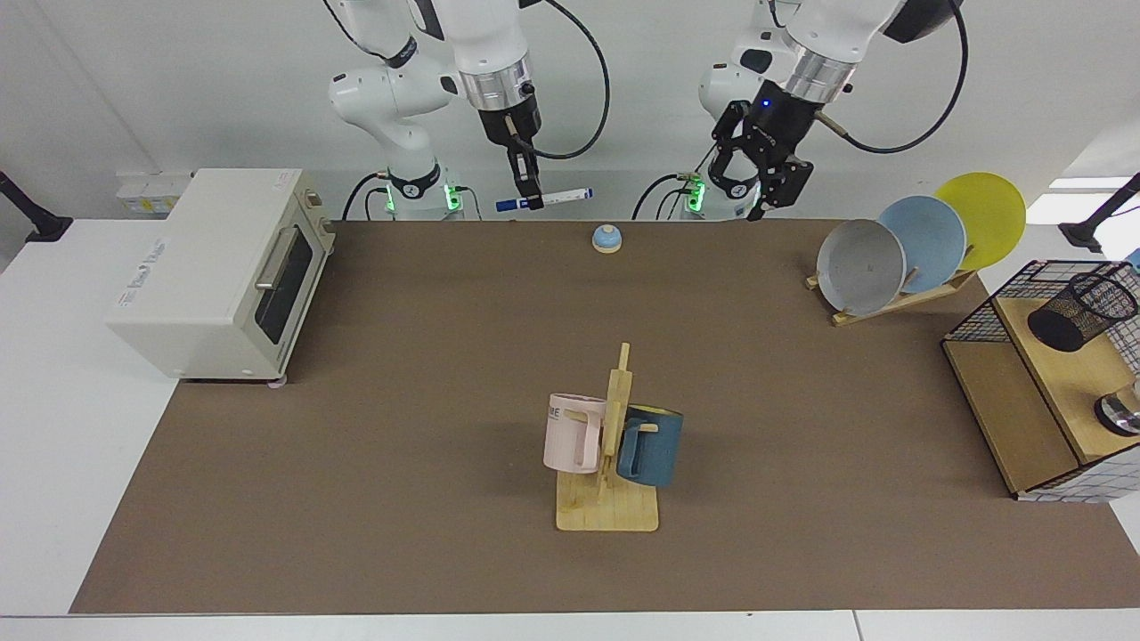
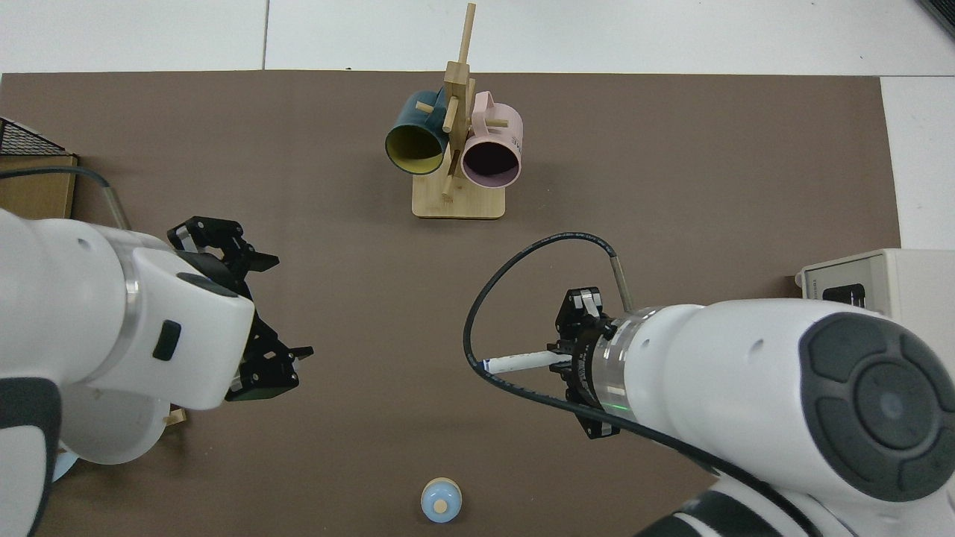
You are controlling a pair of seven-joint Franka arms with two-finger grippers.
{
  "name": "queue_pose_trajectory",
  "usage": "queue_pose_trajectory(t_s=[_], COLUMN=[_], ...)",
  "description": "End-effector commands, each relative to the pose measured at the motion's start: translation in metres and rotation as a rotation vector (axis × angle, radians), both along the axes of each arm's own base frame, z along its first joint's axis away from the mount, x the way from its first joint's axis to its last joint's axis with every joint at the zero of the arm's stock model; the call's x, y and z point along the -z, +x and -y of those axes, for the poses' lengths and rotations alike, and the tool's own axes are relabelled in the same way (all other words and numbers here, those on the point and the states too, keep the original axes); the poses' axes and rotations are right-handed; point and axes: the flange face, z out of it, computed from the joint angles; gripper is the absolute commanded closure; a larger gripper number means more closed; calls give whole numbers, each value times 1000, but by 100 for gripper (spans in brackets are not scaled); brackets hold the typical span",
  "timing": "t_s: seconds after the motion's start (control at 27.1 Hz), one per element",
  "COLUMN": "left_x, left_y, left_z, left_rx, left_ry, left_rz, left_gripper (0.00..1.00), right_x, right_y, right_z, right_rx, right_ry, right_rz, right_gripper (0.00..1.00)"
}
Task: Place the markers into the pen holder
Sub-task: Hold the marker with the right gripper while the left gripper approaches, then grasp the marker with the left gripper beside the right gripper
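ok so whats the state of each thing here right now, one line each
marker: held level above the table's far edge
right tool: shut on the marker
left tool: open, empty, in the air
pen holder: upright, empty, on the wooden shelf
toaster oven: door shut
pink mug: hung on the rack
blue mug: hung on the rack
plates: three, on edge in their stand
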Motion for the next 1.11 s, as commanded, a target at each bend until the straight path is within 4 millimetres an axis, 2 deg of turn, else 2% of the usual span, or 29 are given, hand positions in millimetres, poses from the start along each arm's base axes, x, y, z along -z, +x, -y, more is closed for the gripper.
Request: queue_pose_trajectory(t_s=[0.0, 0.15, 0.37, 0.55, 0.63, 0.78, 1.07], left_x=[6, 17, 23, 38, 43, 61, 72], left_y=[-15, -22, -25, -34, -37, -48, -62], left_z=[23, 54, 77, 110, 118, 150, 162], left_rx=[83, 141, 175, 218, 217, 207, 207], left_ry=[-21, -45, -69, -67, -67, -65, -69], left_rz=[24, 11, 52, 37, 26, 1, -20], left_gripper=[1, 1, 1, 1, 1, 1, 2], right_x=[5, 6, 13, 17, 18, 18, 16], right_y=[-3, -4, -13, -15, -14, -14, -13], right_z=[-4, -8, -23, -33, -34, -34, -34], right_rx=[-37, -41, -62, -67, -67, -66, -56], right_ry=[-7, -8, -34, -41, -42, -40, -34], right_rz=[1, 3, 10, 23, 24, 28, 34], right_gripper=[100, 100, 100, 100, 100, 100, 100])
